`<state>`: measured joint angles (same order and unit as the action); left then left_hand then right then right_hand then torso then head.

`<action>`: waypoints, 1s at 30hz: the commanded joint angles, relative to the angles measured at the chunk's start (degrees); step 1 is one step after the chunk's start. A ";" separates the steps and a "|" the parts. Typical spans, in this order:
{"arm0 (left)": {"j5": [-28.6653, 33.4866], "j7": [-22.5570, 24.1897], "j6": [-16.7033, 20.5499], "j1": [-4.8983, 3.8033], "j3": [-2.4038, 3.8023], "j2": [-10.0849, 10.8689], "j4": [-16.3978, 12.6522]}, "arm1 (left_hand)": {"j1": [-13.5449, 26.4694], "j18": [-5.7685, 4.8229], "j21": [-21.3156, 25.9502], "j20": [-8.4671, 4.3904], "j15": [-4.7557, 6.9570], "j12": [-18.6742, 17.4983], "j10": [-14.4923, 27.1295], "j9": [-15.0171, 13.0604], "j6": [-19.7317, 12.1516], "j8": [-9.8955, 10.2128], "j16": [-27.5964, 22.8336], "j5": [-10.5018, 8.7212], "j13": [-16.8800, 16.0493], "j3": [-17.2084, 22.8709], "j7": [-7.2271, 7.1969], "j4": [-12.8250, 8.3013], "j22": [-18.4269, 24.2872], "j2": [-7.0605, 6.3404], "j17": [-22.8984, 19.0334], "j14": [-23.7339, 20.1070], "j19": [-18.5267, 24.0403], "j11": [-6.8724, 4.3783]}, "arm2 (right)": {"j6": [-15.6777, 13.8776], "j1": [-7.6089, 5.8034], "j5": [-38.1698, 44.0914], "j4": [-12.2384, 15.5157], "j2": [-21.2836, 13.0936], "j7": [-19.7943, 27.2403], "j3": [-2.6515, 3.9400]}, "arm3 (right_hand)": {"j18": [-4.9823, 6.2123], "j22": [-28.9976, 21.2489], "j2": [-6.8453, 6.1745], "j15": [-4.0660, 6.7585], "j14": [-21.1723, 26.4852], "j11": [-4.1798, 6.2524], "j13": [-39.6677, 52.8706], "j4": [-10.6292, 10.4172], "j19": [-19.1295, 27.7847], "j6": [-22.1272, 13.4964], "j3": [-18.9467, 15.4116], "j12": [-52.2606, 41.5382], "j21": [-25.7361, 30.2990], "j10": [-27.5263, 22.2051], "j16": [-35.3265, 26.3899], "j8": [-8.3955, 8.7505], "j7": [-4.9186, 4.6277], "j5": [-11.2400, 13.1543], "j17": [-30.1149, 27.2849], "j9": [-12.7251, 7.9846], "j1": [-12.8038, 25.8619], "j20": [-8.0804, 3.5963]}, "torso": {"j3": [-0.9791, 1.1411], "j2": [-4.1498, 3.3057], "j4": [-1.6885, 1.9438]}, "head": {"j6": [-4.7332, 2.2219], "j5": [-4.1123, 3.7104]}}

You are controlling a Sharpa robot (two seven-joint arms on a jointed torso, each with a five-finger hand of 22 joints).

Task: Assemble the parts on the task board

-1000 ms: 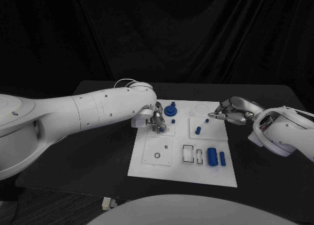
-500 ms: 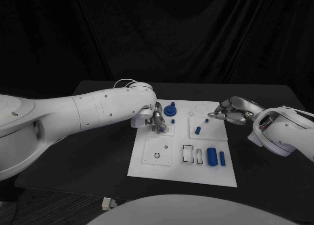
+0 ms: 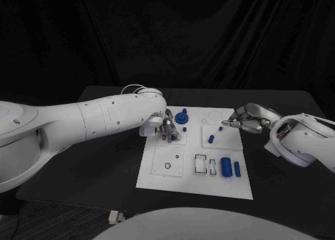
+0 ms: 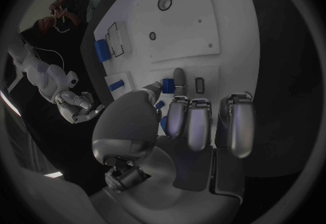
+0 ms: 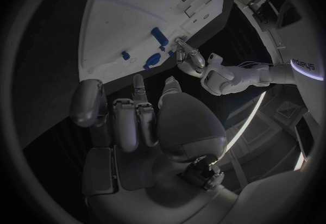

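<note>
The white task board (image 3: pixel 175 172) lies mid-table. My left hand (image 3: pixel 161 125) hovers over the board's far-left panel and pinches a small blue part (image 4: pixel 168 85) between thumb and a finger. Beside it stand a round blue part (image 3: pixel 182 118) and a small peg (image 3: pixel 185 129). My right hand (image 3: pixel 243 120) hangs at the board's far-right edge, fingers curled in with nothing in them (image 5: pixel 139 110). Just in front of it are a short blue peg (image 3: pixel 221 128) and another blue piece (image 3: pixel 211 139). A large blue cylinder (image 3: pixel 226 166) and a thinner one (image 3: pixel 237 169) lie near the front right.
The board's near-left panel (image 3: pixel 169 161) has two small holes, and rectangular slots (image 3: pixel 201 164) sit beside the cylinders. Black table (image 3: pixel 102 160) surrounds the board on all sides. The right wrist view shows my left hand (image 5: pixel 193 61) across the board (image 5: pixel 122 12).
</note>
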<state>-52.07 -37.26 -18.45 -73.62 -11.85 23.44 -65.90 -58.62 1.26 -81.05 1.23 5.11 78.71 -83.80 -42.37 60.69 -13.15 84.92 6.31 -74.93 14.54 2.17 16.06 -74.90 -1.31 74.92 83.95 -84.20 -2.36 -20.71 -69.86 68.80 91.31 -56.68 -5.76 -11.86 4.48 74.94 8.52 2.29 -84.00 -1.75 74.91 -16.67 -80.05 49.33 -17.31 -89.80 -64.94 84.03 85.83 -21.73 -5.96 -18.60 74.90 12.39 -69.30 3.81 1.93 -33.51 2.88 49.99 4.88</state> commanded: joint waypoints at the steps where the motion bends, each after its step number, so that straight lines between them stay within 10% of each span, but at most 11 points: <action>1: 0.20 -0.05 -0.68 0.65 -0.32 -0.19 0.14 | 0.39 0.77 0.27 0.39 -0.26 0.07 -1.25 0.08 -0.02 0.18 -0.25 0.09 -4.97 -0.23 0.15 0.10 -12.42 -0.05 10.41 4.28 -1.71 0.39 | 0.23 0.14 0.14 0.01 -0.01 -0.30 0.03 | 0.97 6.48 0.11 0.33 -3.85 0.51 14.25 0.06 0.30 -0.03 -0.36 0.35 0.20 5.33 -0.24 -0.34 0.25 -0.26 6.01 0.09 -0.29 -0.15 | 0.00 0.00 0.00 | 0.01 0.01; 19: 0.20 0.04 -0.71 0.68 -0.32 0.17 0.36 | -1.56 0.78 0.32 0.32 -0.14 0.18 -1.28 0.23 0.25 0.28 -0.20 2.70 -5.04 -1.37 0.00 -0.46 -12.41 1.17 10.45 4.30 -1.72 0.25 | 0.36 0.18 0.14 -0.12 0.07 -0.31 0.03 | 0.97 6.48 0.11 0.33 -3.85 0.51 14.25 0.06 0.30 -0.03 -0.36 0.35 0.20 5.33 -0.24 -0.34 0.25 -0.26 6.01 0.09 -0.29 -0.15 | 0.00 0.00 0.00 | 0.01 0.06; 30: 0.20 1.68 0.06 0.68 -0.32 0.35 0.34 | -5.44 0.83 0.60 0.56 -0.44 -0.01 -0.93 0.65 -1.46 1.27 -0.30 13.53 -4.92 -1.63 0.42 -1.62 -12.34 1.23 10.35 4.21 -1.56 0.60 | 0.38 0.19 0.14 -0.10 0.05 -0.32 0.03 | 0.97 6.48 0.11 0.33 -3.85 0.51 14.25 0.06 0.30 -0.03 -0.36 0.35 0.20 5.33 -0.24 -0.34 0.25 -0.26 6.01 0.09 -0.29 -0.15 | 0.00 0.00 0.00 | 0.01 -0.03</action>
<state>-51.68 -36.39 -18.51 -73.58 -11.80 23.80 -65.67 -63.65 1.26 -80.72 1.44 5.11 78.71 -84.03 -41.69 60.26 -12.43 84.92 19.70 -74.92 12.99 2.37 14.76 -74.90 -0.10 74.91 83.95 -83.98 -2.14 -20.60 -69.80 68.80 91.17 -56.60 -5.76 -11.86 4.48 74.92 8.52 2.29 -84.00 -1.75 74.91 -16.67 -80.05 49.33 -17.31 -89.80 -64.95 84.03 85.83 -21.73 -5.96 -18.59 74.90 12.42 -69.29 3.81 1.92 -33.51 2.88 49.99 4.86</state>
